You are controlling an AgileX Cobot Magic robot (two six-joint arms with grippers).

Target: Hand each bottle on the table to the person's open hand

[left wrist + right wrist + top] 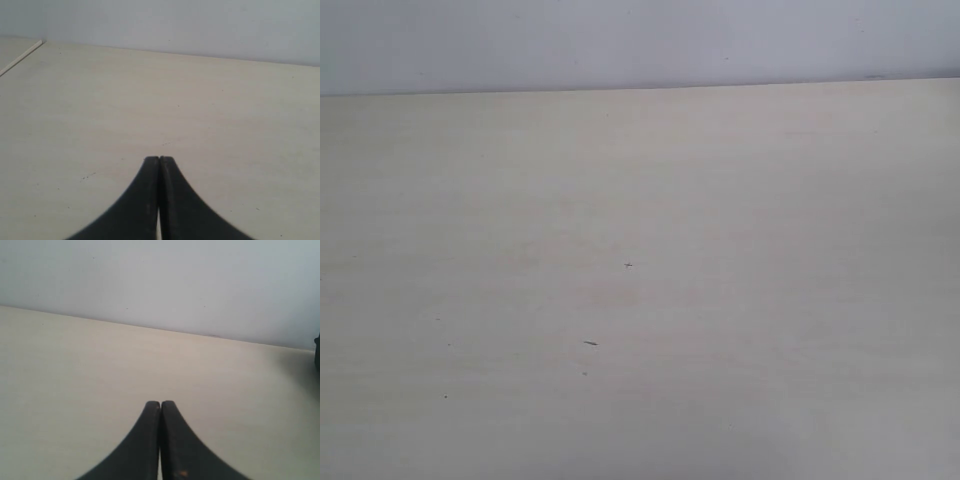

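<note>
No bottle and no person's hand shows in any view. The pale beige table (640, 300) fills the exterior view, and neither arm appears there. In the left wrist view my left gripper (159, 159) is shut, its two black fingers pressed together with nothing between them, well above the table (150, 100). My right gripper (160, 403) is likewise shut and empty above the table (100, 370).
A pale grey wall (640, 40) rises behind the table's far edge. A few tiny dark specks (590, 343) mark the tabletop. A seam or side edge of the table (20, 57) runs at one corner of the left wrist view. A dark object (317, 352) peeks in at the right wrist view's border.
</note>
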